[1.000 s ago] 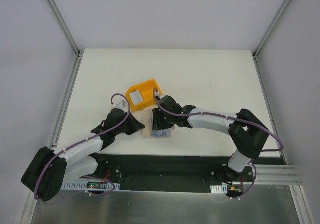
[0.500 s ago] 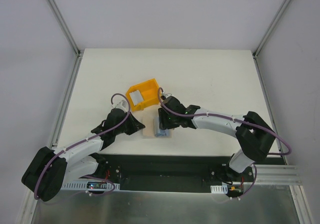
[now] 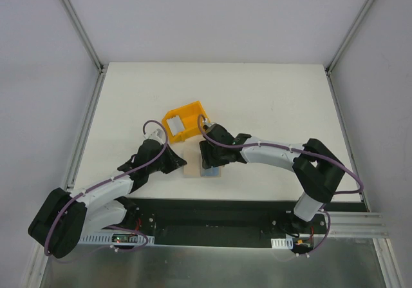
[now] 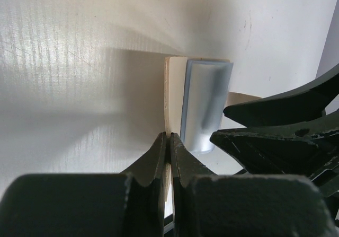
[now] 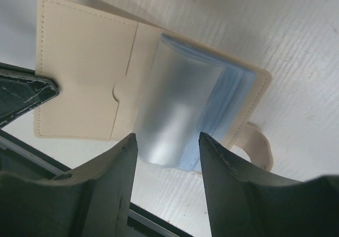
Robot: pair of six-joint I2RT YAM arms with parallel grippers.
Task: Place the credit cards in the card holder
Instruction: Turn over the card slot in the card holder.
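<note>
The beige card holder (image 5: 85, 67) lies open on the table; it also shows in the top view (image 3: 192, 169). Its shiny, pale blue plastic sleeves (image 5: 233, 96) bulge up, sticking out past the near edge. My right gripper (image 5: 167, 147) is open just above that end of the sleeves, one finger on each side, not touching. My left gripper (image 4: 170, 141) is shut on the card holder's beige edge (image 4: 170, 88), next to the sleeves (image 4: 204, 107). A grey card (image 3: 178, 125) lies in the yellow bin.
A yellow plastic bin (image 3: 187, 114) stands just behind the card holder and both grippers. The holder's strap (image 5: 259, 144) sticks out on the table at its right. The right gripper's fingers (image 4: 275, 125) crowd the left wrist view. A black base plate (image 3: 212, 214) runs along the near edge.
My right gripper shifted a little right and then back left over the card holder, and its arm's elbow moved. The left arm and the card holder have not moved.
</note>
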